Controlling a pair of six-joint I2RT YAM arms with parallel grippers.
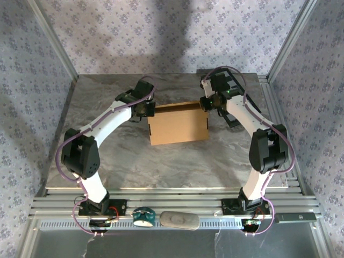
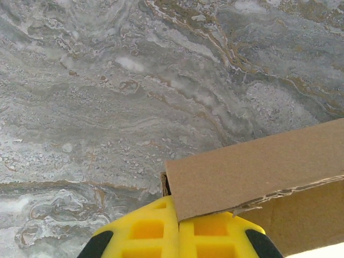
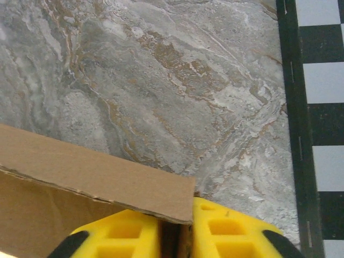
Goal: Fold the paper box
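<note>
With left gripper (image 2: 178, 223) clamped on one flap corner and right gripper (image 3: 176, 231) parted around another corner of the paper box (image 1: 178, 128) between them, swing both together evenly, creasing without tearing.

Paper box (image 2: 252, 172) corner in left claw (image 2: 177, 228)
</note>
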